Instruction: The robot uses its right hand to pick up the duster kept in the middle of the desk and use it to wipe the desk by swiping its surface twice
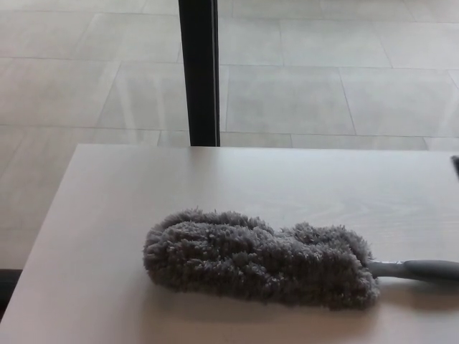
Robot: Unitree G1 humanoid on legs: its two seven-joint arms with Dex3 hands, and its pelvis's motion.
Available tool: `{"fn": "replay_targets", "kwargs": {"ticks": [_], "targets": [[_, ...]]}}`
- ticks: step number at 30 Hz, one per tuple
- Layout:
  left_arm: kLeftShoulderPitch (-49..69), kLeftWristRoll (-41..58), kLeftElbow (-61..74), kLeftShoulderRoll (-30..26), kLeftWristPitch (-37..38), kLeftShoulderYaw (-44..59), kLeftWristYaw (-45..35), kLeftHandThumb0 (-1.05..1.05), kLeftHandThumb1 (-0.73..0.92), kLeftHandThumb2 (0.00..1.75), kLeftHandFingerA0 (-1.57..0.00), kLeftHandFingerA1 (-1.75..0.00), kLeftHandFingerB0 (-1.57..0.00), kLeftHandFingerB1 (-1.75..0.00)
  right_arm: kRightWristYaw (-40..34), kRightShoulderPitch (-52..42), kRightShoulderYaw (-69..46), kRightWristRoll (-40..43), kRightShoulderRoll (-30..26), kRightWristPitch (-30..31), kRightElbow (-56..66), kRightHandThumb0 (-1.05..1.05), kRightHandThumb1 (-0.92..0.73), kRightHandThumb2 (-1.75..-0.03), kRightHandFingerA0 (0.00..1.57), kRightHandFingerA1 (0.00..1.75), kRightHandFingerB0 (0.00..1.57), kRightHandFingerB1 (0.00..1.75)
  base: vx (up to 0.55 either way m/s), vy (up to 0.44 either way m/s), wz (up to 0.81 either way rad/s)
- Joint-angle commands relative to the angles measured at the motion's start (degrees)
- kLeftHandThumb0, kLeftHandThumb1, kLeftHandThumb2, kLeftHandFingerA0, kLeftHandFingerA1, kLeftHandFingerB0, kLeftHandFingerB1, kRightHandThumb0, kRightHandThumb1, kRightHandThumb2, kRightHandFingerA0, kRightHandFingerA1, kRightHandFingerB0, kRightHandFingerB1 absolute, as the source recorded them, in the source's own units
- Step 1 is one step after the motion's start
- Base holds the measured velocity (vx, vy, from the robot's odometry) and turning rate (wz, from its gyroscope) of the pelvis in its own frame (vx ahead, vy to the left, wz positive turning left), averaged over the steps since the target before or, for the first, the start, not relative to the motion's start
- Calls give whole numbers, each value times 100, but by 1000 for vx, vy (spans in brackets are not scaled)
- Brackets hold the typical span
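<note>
So closest to the camera is the pale wooden desk (107, 287), and the duster (258, 258) is lying flat on it, a big fluffy grey head stretched left to right. Its grey handle (423, 269) sticks out of the right end of the fluff and runs off the right edge of the picture. Just a bit farther back, right at that same edge, there's a thin dark sliver that looks like the very edge of the right hand (455, 165). So little of it shows that I honestly can't tell if it's spread, closed or anything else. It's above bare desk and holding nothing that I can see. From that hand, the handle sits nearer the camera and clearly apart from it, not touching, and the fluffy head is off to its left. The left hand doesn't show at all. Beyond the hand, past the desk's far edge, a black vertical post (199, 72) stands over a pale tiled floor (323, 93).
</note>
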State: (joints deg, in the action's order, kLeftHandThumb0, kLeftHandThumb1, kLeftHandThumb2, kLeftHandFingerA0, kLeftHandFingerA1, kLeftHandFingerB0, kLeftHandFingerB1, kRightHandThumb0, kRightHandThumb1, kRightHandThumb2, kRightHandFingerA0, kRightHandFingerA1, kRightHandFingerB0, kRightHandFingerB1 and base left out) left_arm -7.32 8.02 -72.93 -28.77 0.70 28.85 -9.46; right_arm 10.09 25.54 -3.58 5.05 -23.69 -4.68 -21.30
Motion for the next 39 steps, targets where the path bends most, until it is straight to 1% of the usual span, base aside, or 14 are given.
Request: {"fn": "replay_targets", "kwargs": {"ticks": [1,3,4,5,10,12,15,16,22,28,29,32,33,39], "targets": [[-28,276,-146,-203,-232,149,-188,-57,57,94,-45,-70,-30,-57,517,118,2270,-2357,-85,-1045,64,-40,-34,-99,0,51,0,51,0,0,0],[-61,216,-144,-220,-223,89,-184,-53,74,62,-46,-66,-33,-47,460,177,2431,-2391,-75,-1022,-79,-40,-34,-99,0,52,0,51,0,0,0],[-62,215,-156,-219,-221,89,-203,-55,56,94,-44,-69,-29,-56,415,200,2532,-2419,-57,-1030,-220,-40,-35,-99,1,53,0,51,0,0,0],[-61,212,-163,-214,-217,88,-200,-53,73,62,-47,-68,-34,-47,390,222,2604,-2453,-65,-1020,-293,-40,-36,-99,1,53,0,51,0,0,0],[-84,243,-172,-217,-270,125,-110,-55,55,93,-46,-70,-29,-56,206,357,2933,-2582,-52,-922,-513,-80,-73,-63,13,51,13,31,0,0,0],[-34,245,-151,-221,-244,117,-181,-55,73,62,-45,-70,-33,-49,225,411,3039,-2598,-41,-914,-577,-39,-39,-101,2,53,0,50,0,0,0],[-37,209,-153,-224,-266,82,-148,-56,57,94,-45,-70,-30,-58,33,541,3274,-2742,18,-927,-766,-76,-72,-62,16,53,15,32,0,0,0],[-44,187,-161,-222,-290,61,-125,-53,74,62,-46,-67,-33,-48,-49,601,3393,-2862,47,-944,-864,-77,-56,-92,12,55,7,43,0,0,0],[-11,163,-172,-215,-238,39,-133,-54,73,61,-49,-68,-35,-48,-251,829,3692,-2984,238,-935,-1267,-75,-70,-61,18,51,16,31,0,0,0],[-1,142,-170,-207,-199,0,-203,-55,74,62,-49,-69,-34,-48,-668,962,4148,-3453,347,-1081,-1644,-78,-54,-93,16,60,7,45,0,0,0],[15,109,-170,-214,-170,-37,-255,-56,58,95,-45,-70,-28,-57,-647,951,4286,-3561,353,-1051,-1714,-75,-52,-89,13,57,7,44,0,0,0],[6,77,-199,-207,-161,-62,-167,-55,74,62,-51,-68,-36,-48,-924,921,4559,-3860,326,-1166,-1880,-69,-49,-86,16,58,10,45,0,0,0],[15,140,-191,-215,-159,-14,-282,-54,75,62,-47,-68,-33,-48,-1164,907,4652,-3979,302,-1357,-1976,-60,-64,-60,21,59,21,36,0,0,0],[18,151,-178,-234,-165,-4,-286,-53,75,63,-47,-68,-34,-48,-2584,820,5110,-4583,145,-2356,-2360,-39,-83,-65,50,82,44,45,0,0,0]]}}
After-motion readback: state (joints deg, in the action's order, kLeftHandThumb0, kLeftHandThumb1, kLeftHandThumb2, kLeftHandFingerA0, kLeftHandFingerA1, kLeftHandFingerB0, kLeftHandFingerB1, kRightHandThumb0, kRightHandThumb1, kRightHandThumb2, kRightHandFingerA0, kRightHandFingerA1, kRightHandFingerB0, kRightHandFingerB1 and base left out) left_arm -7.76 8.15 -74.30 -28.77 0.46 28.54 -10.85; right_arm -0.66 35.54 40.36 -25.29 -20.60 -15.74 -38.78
